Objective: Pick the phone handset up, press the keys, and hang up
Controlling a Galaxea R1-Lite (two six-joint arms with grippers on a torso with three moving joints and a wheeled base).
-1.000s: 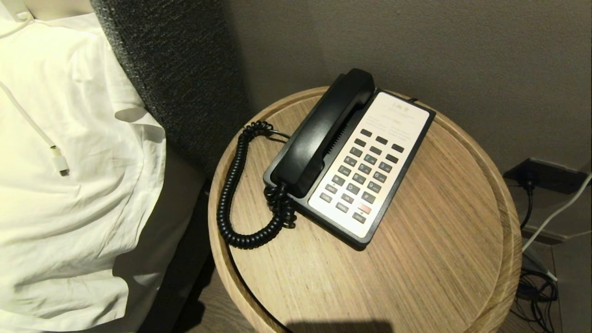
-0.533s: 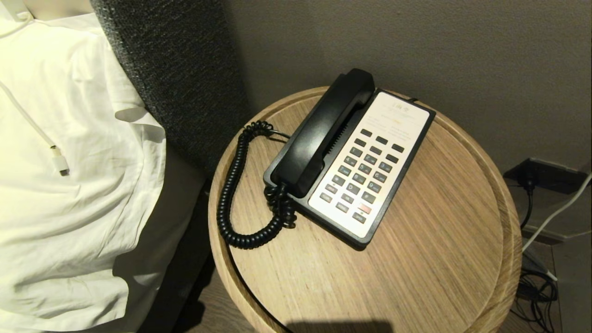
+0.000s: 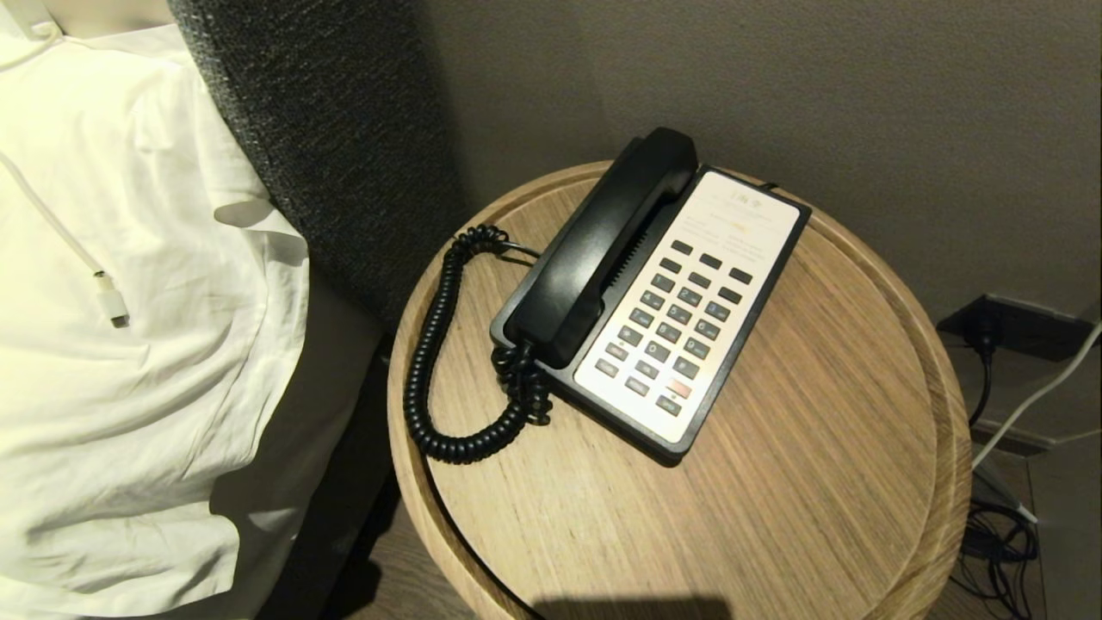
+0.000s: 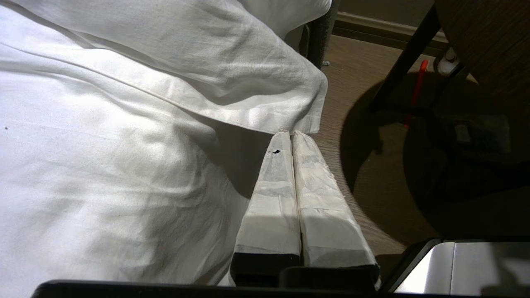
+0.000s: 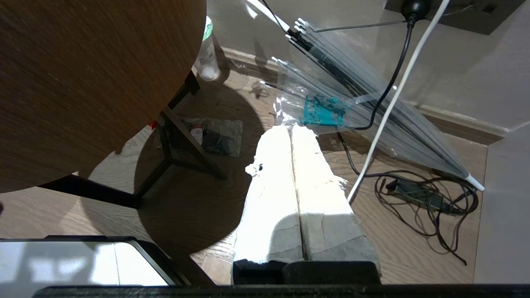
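The glossy black phone handset [image 3: 607, 245] lies in its cradle along the left side of the black-and-white phone base [image 3: 689, 314]. Its black coiled cord [image 3: 439, 344] loops over the round wooden table [image 3: 818, 448]. Rows of dark keys [image 3: 680, 323] fill the base's white panel. Neither arm shows in the head view. My left gripper [image 4: 291, 133] hangs low beside the white bedding, shut with nothing in it. My right gripper [image 5: 292, 126] hangs below the table over the floor, shut and empty too.
White bedding [image 3: 129, 344] and a dark headboard [image 3: 336, 138] stand left of the table. A charging cable end [image 3: 110, 303] lies on the bedding. Right of the table are a wall socket [image 3: 1016, 327], cables [image 5: 422, 194] and a clear folded umbrella [image 5: 372, 107] on the floor.
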